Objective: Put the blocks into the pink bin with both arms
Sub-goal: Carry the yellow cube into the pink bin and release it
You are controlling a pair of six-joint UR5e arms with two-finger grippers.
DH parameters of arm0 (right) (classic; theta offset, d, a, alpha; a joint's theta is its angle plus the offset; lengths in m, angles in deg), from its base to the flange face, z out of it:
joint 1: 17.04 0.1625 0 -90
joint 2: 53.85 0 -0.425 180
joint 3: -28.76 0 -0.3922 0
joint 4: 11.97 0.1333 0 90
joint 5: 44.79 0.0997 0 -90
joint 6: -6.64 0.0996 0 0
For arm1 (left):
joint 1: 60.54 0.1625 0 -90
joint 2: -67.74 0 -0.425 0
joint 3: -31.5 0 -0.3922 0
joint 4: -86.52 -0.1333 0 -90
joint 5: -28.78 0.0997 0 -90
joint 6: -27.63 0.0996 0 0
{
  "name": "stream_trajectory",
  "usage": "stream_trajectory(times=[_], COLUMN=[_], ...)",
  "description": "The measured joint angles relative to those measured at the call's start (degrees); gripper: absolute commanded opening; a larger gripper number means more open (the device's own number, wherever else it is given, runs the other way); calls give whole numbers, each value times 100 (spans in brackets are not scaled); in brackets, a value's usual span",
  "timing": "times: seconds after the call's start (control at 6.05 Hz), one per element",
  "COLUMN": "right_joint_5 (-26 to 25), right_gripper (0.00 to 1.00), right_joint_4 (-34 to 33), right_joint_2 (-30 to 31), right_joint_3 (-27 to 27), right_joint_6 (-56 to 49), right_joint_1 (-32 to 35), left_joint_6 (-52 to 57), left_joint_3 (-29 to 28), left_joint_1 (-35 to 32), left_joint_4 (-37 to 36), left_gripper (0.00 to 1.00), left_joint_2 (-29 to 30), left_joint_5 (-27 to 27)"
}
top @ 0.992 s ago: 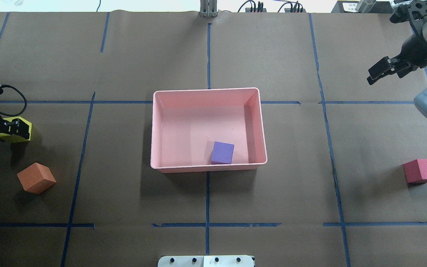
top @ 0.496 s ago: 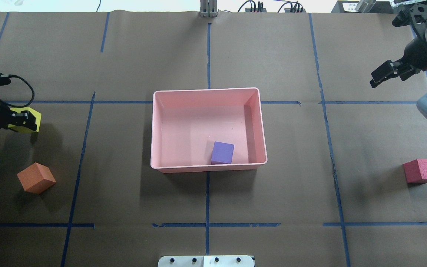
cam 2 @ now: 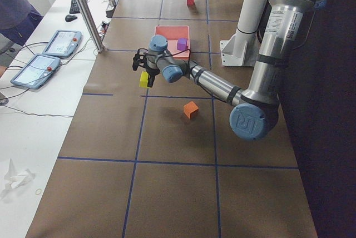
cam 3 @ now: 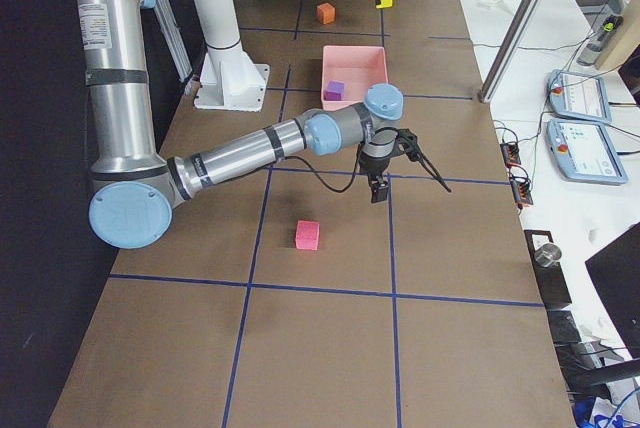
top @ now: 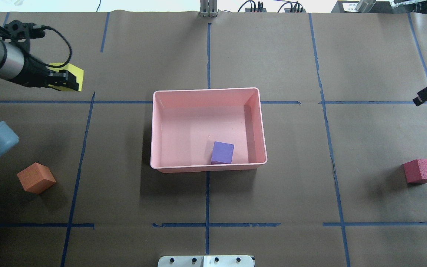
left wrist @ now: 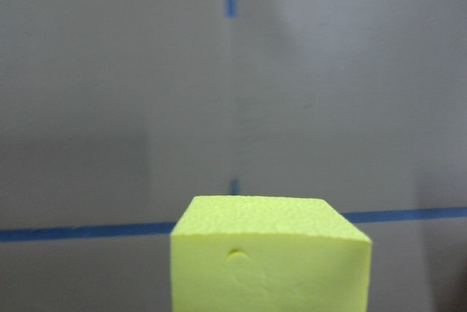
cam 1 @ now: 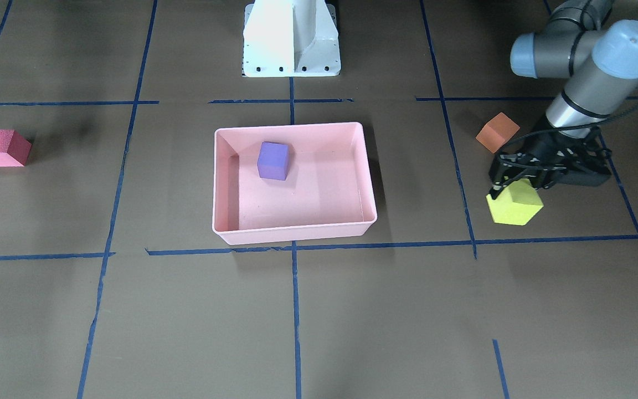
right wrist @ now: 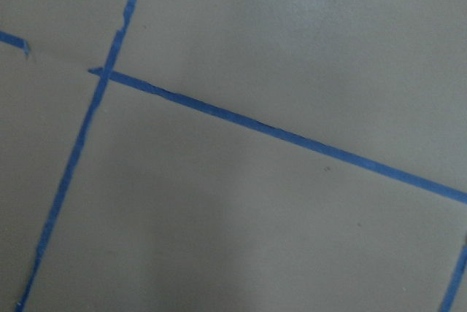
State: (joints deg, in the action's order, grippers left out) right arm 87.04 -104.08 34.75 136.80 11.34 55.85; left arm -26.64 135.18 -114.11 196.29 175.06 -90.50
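Meanwhile, the left gripper point(cam 1: 513, 176) is clamped on the small yellow-green foam cube point(cam 1: 515, 206) and holds it clear of the brown paper-covered table point(top: 291, 193), well out to the robot's left of the shallow pale pink plastic bin point(top: 206, 89). The step in hand looks like the carry: the cube needs to travel to the pink bin before the fingers part. One purple foam cube point(top: 222, 152) sits alone inside the bin, close to the wall on the robot's side. An orange foam cube point(top: 36, 178) waits on the table on the left, a red foam cube point(top: 422, 171) far to the right. The right gripper point(cam 3: 378, 188) hangs above bare table short of the red cube; its fingers are wide apart.
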Motion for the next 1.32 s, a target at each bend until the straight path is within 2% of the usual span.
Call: stream_trajectory(times=[0.17, 0.33, 0.5, 0.83, 1.32], right_joint_5=[50, 57, 55, 33, -263], right_gripper=[100, 100, 100, 100, 100], right_joint_4=[84, 391, 744, 1502, 3298], right_joint_2=[459, 915, 1263, 1642, 1794], right_joint_3=[103, 157, 167, 91, -213], right_joint_6=[-411, -595, -542, 167, 2547], right_joint_1=[211, 297, 323, 297, -517], left_joint_6=[-366, -814, -1164, -1500, -1569], left_joint_3=[150, 187, 153, 121, 183], left_joint_1=[408, 993, 1611, 2214, 2312], left_joint_4=[-600, -1163, -1735, -2224, -2267], left_gripper=[30, 39, 99, 100, 100], left_joint_2=[577, 1183, 1723, 2130, 2162], left_joint_5=[188, 618, 1144, 1866, 2003])
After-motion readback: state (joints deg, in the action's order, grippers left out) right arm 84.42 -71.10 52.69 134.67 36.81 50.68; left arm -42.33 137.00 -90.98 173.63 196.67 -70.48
